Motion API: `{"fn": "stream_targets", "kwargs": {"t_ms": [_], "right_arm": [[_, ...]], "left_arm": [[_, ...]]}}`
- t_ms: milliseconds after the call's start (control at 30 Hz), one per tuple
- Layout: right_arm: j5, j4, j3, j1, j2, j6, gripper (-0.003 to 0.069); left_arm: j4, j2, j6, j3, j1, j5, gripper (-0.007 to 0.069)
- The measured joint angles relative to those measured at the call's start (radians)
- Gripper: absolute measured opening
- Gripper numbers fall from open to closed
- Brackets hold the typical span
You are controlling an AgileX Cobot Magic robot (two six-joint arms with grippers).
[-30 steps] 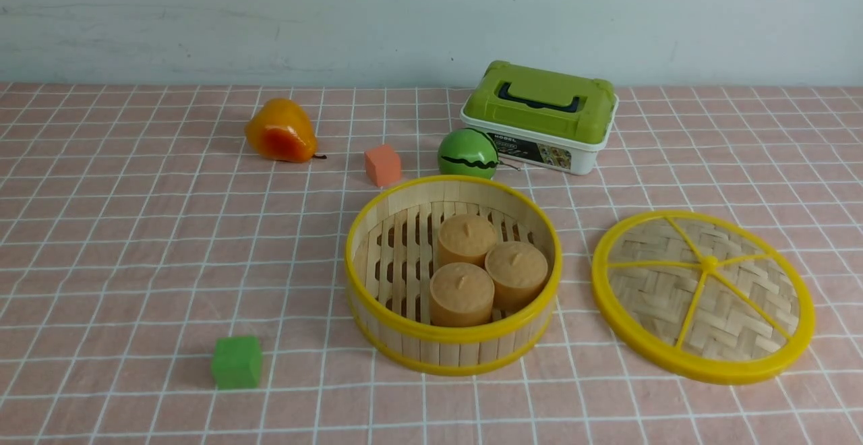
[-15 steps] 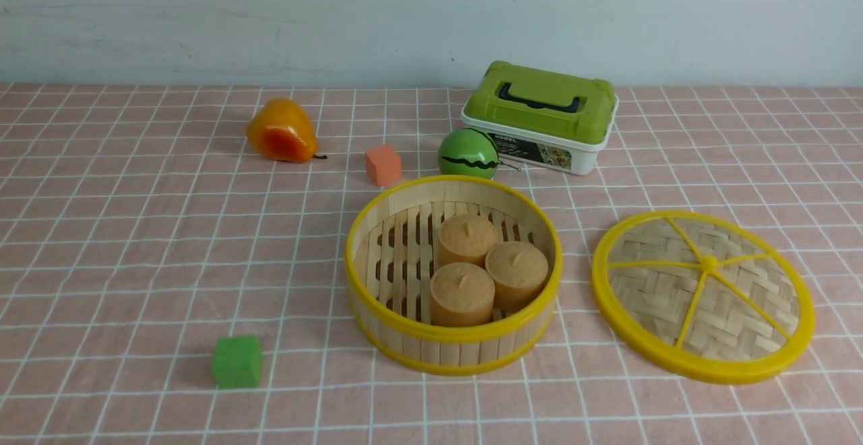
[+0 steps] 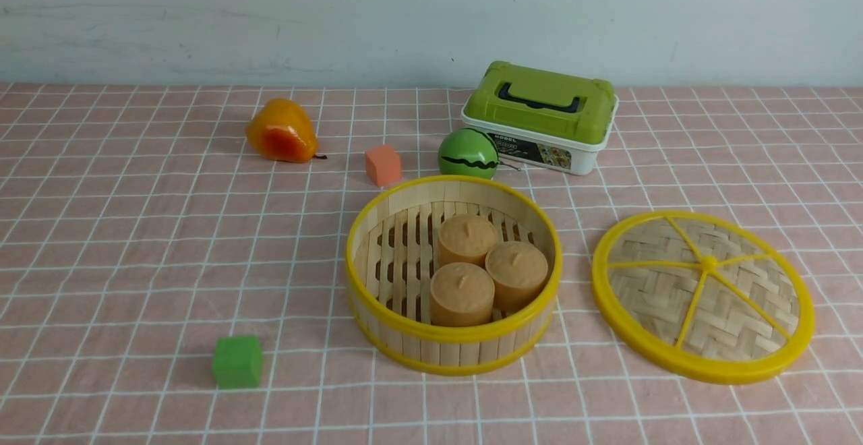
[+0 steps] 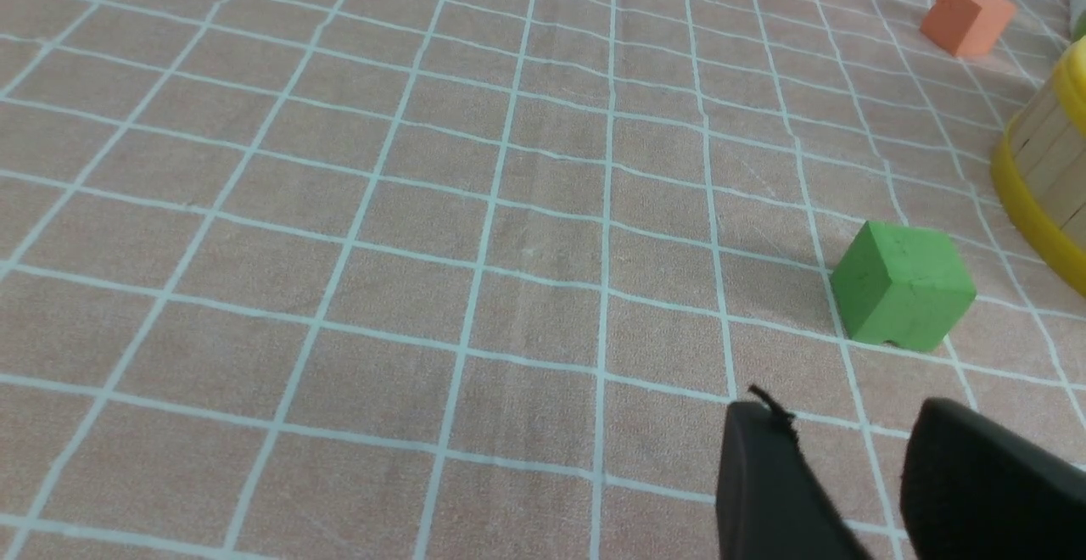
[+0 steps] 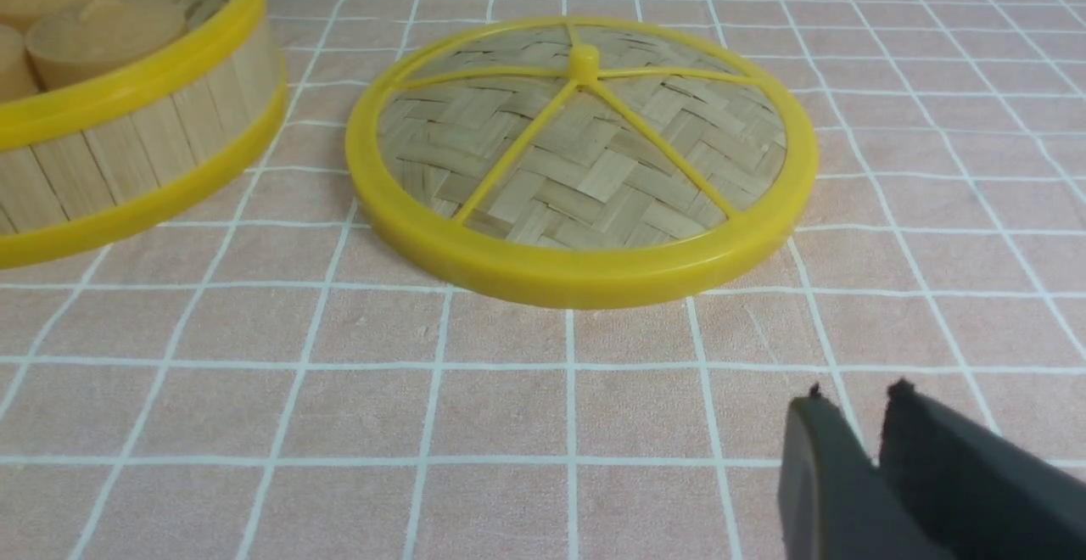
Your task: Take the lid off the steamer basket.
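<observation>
One steamer basket (image 3: 453, 274) was seen near the middle of the tabletop (image 3: 135, 249), uncovered, with three tan cakes (image 3: 487, 268) counted inside it, bunched toward its right side. One lid (image 3: 703, 295) was laid flat on the tabletop just to the right of the basket, apart from it, with five yellow spokes counted around its small knob. Beyond the basket were found one green ball (image 3: 467, 154), one white box with a green top (image 3: 540, 116), one orange cube (image 3: 383, 164) and one orange pear (image 3: 280, 131). One green cube (image 3: 236, 361) was placed nearer, to the basket's left.

The left claw (image 4: 848, 424) was seen slightly parted and empty near the green cube. The right claw (image 5: 853, 411) was seen nearly closed, nothing gripped, short of the lid.
</observation>
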State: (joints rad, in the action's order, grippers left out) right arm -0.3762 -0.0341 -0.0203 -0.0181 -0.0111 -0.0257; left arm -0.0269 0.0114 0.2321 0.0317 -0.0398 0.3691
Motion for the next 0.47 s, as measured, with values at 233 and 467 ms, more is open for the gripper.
{"fn": "stream_targets", "kwargs": {"t_ms": [233, 467], "right_arm": [[0.000, 0.000, 0.000, 0.000, 0.000, 0.000, 0.0097], [0.000, 0.000, 0.001, 0.000, 0.000, 0.002, 0.0101]], "left_arm": [[0.000, 0.000, 0.000, 0.000, 0.000, 0.000, 0.0239], [0.000, 0.000, 0.000, 0.000, 0.000, 0.000, 0.0239]]}}
